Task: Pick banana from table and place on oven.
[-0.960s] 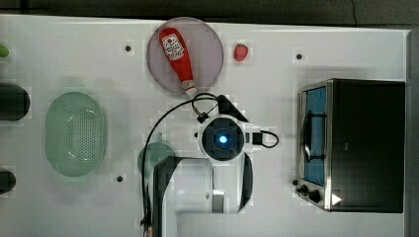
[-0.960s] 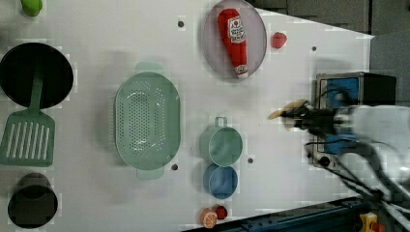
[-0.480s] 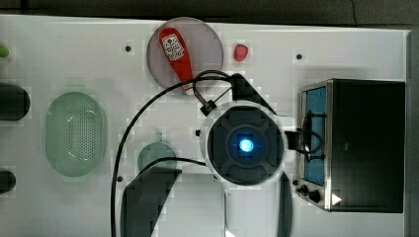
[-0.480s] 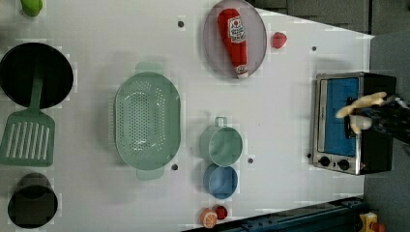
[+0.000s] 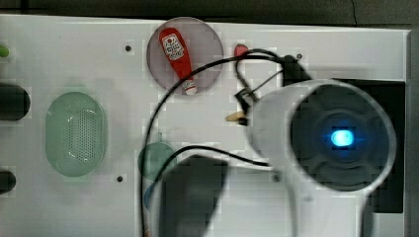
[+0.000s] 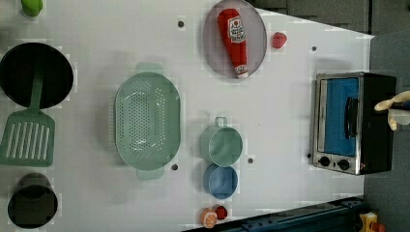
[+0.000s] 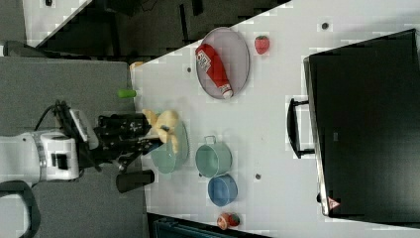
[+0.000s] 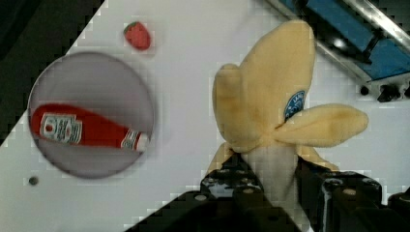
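Gripping the banana [image 8: 270, 111] by its pale lower end, the gripper [image 8: 270, 188] has its black fingers [image 8: 232, 186] clamped on either side of the fruit, whose peeled flaps spread above them. The banana hangs in the air, clear of the white tabletop [image 8: 193, 72]. In the left view the banana [image 6: 394, 104] lies over the oven's [image 6: 353, 123] black top, at the oven's far edge from its blue glass door.

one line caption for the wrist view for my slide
Gripper holding the banana above the table, oven just ahead.
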`<state>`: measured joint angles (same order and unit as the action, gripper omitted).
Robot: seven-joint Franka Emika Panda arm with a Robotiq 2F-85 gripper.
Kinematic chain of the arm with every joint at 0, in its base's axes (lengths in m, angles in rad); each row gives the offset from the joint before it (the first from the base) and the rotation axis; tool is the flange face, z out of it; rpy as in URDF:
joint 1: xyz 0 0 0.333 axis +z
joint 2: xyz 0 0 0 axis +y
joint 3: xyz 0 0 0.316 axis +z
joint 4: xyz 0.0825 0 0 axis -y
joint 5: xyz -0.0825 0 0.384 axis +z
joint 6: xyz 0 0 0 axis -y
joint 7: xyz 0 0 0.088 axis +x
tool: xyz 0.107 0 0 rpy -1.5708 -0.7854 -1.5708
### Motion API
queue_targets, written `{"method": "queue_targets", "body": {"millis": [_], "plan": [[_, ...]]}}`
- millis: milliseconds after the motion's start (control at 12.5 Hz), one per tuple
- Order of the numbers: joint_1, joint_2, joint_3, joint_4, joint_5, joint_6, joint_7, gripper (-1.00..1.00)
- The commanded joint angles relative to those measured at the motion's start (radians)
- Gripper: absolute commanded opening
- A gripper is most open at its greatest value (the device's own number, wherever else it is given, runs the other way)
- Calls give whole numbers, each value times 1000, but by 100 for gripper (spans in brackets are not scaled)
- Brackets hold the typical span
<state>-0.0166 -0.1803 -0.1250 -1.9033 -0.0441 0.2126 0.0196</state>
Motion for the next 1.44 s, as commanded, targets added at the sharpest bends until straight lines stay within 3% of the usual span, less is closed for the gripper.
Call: {"method": "queue_targets", "body": {"millis": [80,400,880,1200,1280,1440], "plan": [[-17,69,-112,14,6,4,-95,-47],[-24,142,-264,14,-8,54,-322,-47],[-33,314,-461,15,-6,292,-718,-47],[-38,388,-502,14,33,327,-776,-47],[-38,394,-502,14,40,331,-776,-41],[-40,401,-502,13,40,343,-778,1]]}}
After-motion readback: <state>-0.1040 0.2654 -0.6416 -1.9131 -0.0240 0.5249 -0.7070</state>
